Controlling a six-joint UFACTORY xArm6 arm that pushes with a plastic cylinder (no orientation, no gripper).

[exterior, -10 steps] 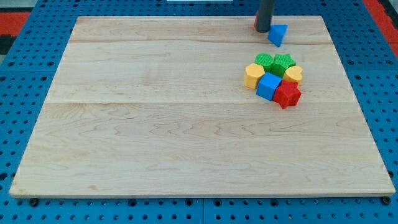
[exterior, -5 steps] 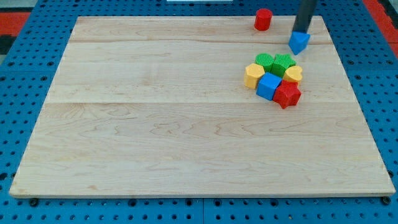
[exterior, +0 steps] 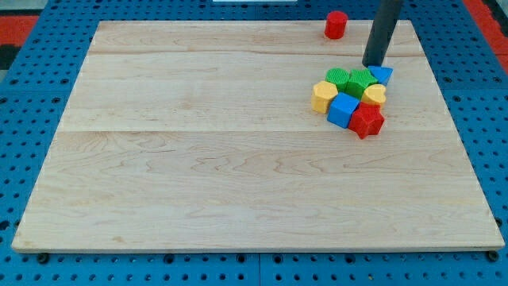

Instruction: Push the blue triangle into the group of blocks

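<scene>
You see the cluster, left to right: yellow block (exterior: 321,96), blue cube (exterior: 343,110), green blocks (exterior: 352,80), red block (exterior: 367,121). The small blue triangle (exterior: 382,75) touches its upper-right edge, so the task looks essentially done. My tip (exterior: 372,64), a bare rod holding nothing, sits just above it.

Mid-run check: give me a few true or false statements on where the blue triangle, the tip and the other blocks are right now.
1. The blue triangle touches the group at its upper right. True.
2. My tip is below the group. False: it sits just above it, beside the blue triangle.
3. The red cylinder is part of the group. False: it stands alone near the view's top edge.
4. The red star-shaped block is at the group's lower right. True.
5. The blue cube lies left of that red block. True.
</scene>
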